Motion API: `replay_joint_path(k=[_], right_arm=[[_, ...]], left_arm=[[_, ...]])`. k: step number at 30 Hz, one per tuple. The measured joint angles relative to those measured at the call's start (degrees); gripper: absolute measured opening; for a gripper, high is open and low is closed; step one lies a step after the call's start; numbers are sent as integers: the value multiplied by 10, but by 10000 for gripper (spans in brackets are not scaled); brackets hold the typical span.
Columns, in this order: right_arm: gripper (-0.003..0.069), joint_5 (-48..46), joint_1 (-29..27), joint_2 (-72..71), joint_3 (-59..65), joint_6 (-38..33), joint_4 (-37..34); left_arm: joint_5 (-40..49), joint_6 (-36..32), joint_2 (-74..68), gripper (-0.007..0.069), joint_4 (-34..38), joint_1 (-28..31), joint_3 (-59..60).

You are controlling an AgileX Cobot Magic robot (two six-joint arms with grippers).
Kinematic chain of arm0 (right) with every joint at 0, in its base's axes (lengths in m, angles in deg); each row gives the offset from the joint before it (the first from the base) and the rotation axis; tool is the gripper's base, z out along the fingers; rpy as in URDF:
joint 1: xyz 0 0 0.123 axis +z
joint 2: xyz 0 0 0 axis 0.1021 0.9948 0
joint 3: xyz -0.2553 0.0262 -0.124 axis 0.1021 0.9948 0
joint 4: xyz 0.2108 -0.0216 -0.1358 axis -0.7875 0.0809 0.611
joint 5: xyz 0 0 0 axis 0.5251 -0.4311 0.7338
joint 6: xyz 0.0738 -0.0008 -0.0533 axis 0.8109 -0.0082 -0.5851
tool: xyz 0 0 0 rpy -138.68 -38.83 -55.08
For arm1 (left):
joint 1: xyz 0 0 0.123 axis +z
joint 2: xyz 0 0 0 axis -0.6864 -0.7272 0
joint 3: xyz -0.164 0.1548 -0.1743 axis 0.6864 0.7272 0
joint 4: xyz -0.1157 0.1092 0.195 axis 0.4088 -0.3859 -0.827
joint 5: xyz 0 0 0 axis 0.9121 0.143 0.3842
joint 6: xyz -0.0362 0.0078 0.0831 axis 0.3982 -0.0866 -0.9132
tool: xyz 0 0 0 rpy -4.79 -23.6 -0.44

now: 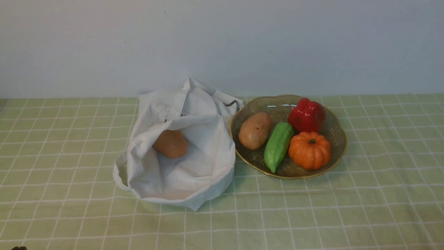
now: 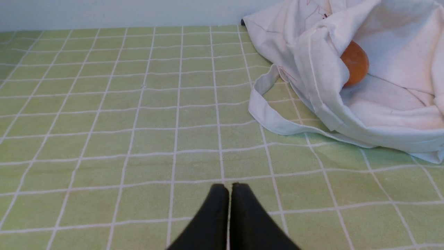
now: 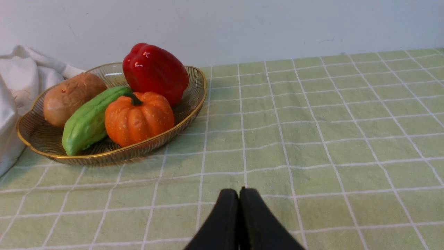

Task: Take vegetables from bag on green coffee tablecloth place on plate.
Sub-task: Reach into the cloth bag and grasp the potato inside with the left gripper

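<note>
Awaiting pick; L fingers [image 2: 228, 189] & R fingers [image 3: 239, 194] closed, nothing held. Potato [image 1: 170, 144] may snag on bag [image 1: 216, 139] fold if lifted straight up.

The potato [image 1: 171, 143], smooth and orange-brown, lies partly hidden inside the open mouth of the white cloth bag [image 1: 215, 152], which slumps on its side, creased, with a faint line drawing. The pale green, white-gridded tablecloth [image 1: 392, 194] spreads beneath. The round, ribbed amber-brown plate [image 1: 338, 149], gold-rimmed and wavy, sits upright beside the bag.
</note>
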Motion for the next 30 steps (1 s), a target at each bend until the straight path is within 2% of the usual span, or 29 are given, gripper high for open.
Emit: replay_joint_path(k=[13,16,20,24,30], right_arm=[[-17,0,0,0,0,0,0],[-17,0,0,0,0,0,0],[-17,0,0,0,0,0,0],[-17,0,0,0,0,0,0],[-17,0,0,0,0,0,0]], left_arm=[[0,1,0,-5,1,0,0],[-4,35,0,-5,62,0,0],[-5,151,0,-5,255,0,0],[-7,196,0,-5,388,0,0],[-13,194,0,-5,447,0,-3]])
